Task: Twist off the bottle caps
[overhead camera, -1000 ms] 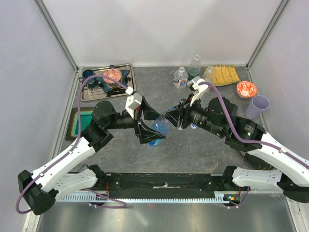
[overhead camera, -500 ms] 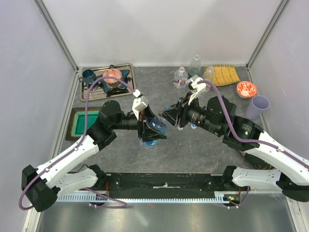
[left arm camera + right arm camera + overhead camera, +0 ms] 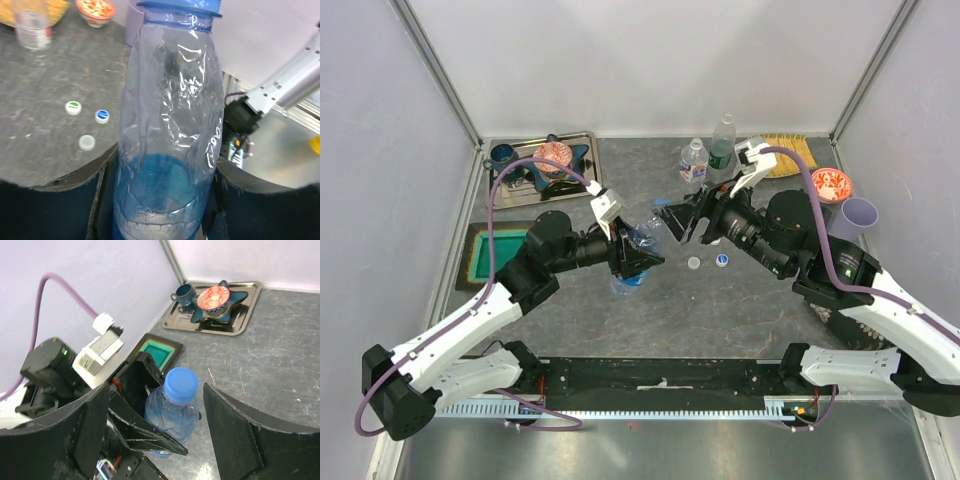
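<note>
While my left gripper (image 3: 640,260) is clamped on the lower body of the blue-tinted bottle (image 3: 170,115), both pads pressed against its sides, the bottle's neck points away from that gripper toward my right one. Its blue cap (image 3: 181,385) sits on the neck. My right gripper (image 3: 664,219) stands wide open, one finger on each side of the cap with a clear gap either way; it touches nothing. The bottle's base is clear of the table (image 3: 740,300). Three loose caps lie on the table just beyond my left gripper, under my right forearm: a green-and-white one (image 3: 73,107), a blue one (image 3: 102,116) and a white one (image 3: 86,142), near each other but apart. Farther out behind my right gripper, toward the back wall, stand the labelled clear bottle (image 3: 693,160) and the greenish bottle (image 3: 723,140), side by side. Past my right fingers, well beyond the held bottle, I see a metal tray (image 3: 250,300) and nearer to me a teal container (image 3: 156,351).
</note>
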Tool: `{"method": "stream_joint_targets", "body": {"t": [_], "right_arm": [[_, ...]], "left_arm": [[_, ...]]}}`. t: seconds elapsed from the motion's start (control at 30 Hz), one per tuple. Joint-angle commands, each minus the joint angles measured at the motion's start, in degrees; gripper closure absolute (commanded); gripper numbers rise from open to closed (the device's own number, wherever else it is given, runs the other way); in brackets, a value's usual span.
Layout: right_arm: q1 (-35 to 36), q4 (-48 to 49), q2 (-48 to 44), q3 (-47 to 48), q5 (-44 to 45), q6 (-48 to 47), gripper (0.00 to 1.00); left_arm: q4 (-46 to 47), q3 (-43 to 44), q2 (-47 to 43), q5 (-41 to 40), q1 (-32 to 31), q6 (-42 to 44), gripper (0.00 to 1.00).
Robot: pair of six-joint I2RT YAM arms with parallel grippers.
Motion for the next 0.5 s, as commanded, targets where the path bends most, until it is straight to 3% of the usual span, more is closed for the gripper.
{"method": "stream_joint_targets", "body": {"t": [0.0,0.2,0.47], "right_arm": [[0.15,0.21,0.79,2.62,10.5,5.35,0.2],[0.15,-0.58,5.44,4.55,15.17,8.35,0.23],[0.15,1.0,10.98,6.66,13.93,8.71,0.28]], "left_arm": [[-0.91,0.24,-2.85,-21.24,-2.76,6.23,0.51],[-1.52,0.33,-3.3,-38.85,-9.08,10.72,0.52],[-1.44,0.24,-3.29,-43.81,-13.4,13.28,0.53]]}}
